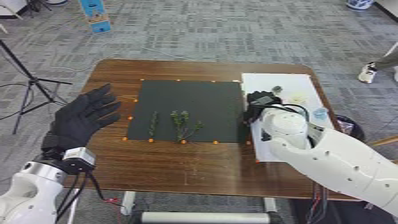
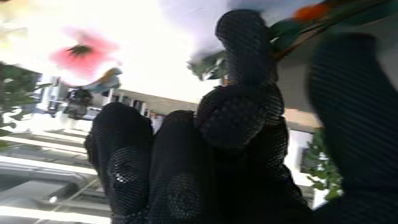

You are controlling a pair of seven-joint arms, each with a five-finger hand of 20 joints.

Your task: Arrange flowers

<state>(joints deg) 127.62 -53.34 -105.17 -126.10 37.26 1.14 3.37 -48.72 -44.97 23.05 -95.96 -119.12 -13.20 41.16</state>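
Green sprigs (image 1: pixel 180 122) lie on the dark mat (image 1: pixel 191 97) in the head view, toward the near edge of the brown table (image 1: pixel 204 172). My left hand (image 1: pixel 78 120) is spread wide over the table's left edge. My right hand (image 1: pixel 259 100) is where the mat meets the white sheet (image 1: pixel 266 80) that runs along the table's right edge, with a blue blossom (image 1: pixel 321 113) beyond it; my forearm could sweep that blossom aside if I pull back low.

In the right wrist view, my hand is nearly closed, one finger folded inward. An orange bloom (image 2: pixel 311 12) sits between a raised finger and the thumb, its leaves (image 2: pixel 284 34) beside that finger. Closing further now, I may catch leaves instead of stem, or crush petals. The pink flower (image 2: pixel 83 51) is well apart.
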